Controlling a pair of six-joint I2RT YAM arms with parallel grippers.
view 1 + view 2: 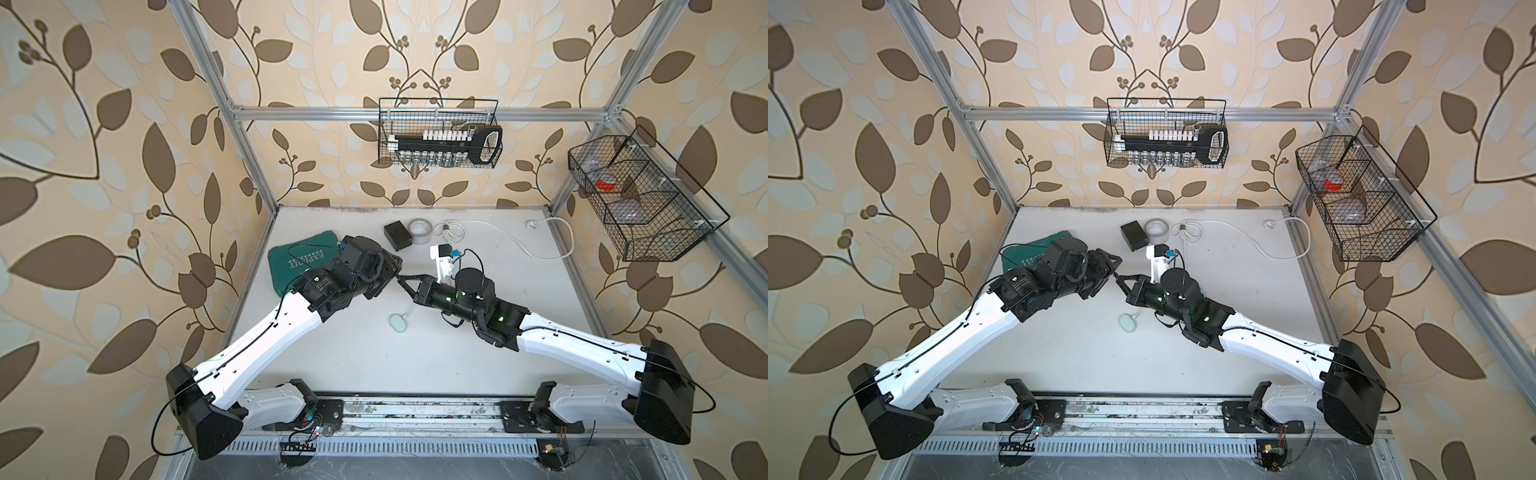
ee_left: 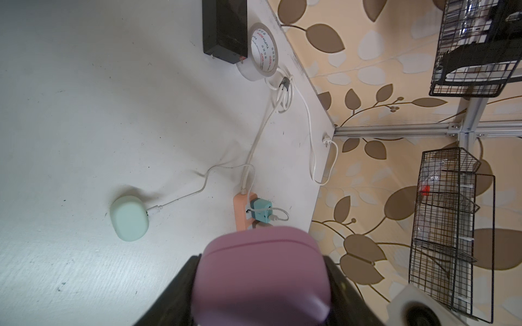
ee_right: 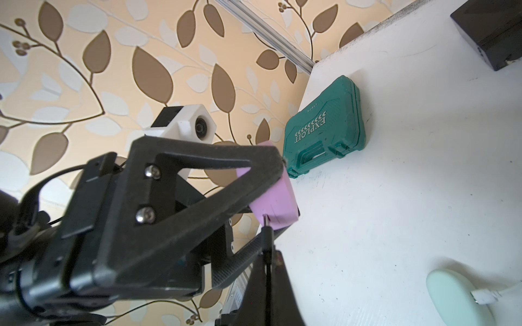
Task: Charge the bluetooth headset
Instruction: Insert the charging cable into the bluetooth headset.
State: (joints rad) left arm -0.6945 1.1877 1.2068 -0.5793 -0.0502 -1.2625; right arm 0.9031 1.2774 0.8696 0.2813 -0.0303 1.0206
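White worktop (image 1: 457, 340). Green tool case (image 1: 291, 262) lies at 10 o'clock, partly hidden by the left arm. Black box (image 1: 398, 235) at 12 o'clock, tape roll (image 1: 420, 230) just beside it at its 3 o'clock. White cable (image 1: 519, 239) runs from 12 toward 2 o'clock. Left pincer (image 2: 261, 265) is clamped on purple earbud case (image 3: 278, 194), mid-worktop, at 9 o'clock of right pincer (image 3: 267, 271). Right pincer is closed tight on black plug (image 3: 265, 234). The plug's metal tip meets the case's end face; seated or not, cannot tell. Mint earbud case (image 1: 399, 323) sits on the worktop at 6 o'clock of both pincers, white lead plugged in. Pink power strip (image 2: 241, 209) carries teal charger (image 2: 261, 210).
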